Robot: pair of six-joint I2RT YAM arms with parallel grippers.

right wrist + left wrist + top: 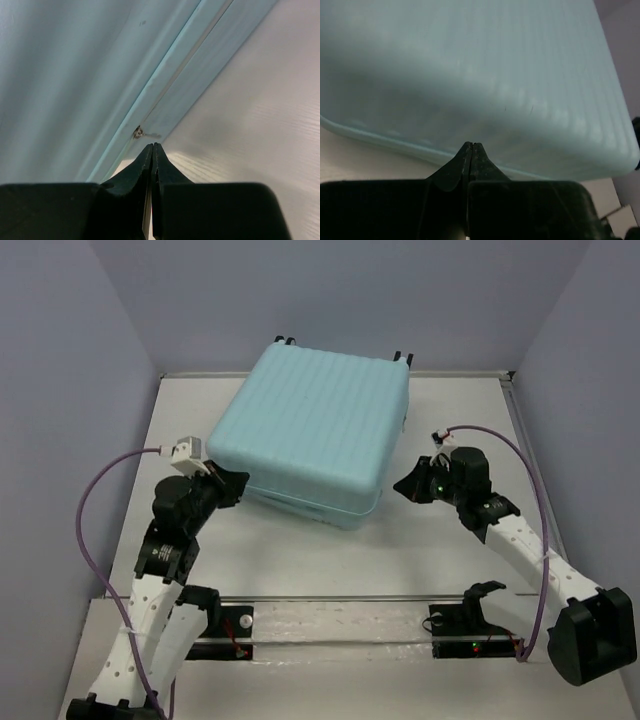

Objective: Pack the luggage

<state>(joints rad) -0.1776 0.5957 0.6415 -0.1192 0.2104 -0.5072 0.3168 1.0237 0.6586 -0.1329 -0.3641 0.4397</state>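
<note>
Pale aqua ribbed luggage [310,430], whitish table [300,550], possibly lilac walls [70,360]

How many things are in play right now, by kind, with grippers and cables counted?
Luggage: 1
Grippers: 2 (left gripper, right gripper, both shut and empty)
Purple cables: 2 (left cable, right cable)
Total: 5
</note>
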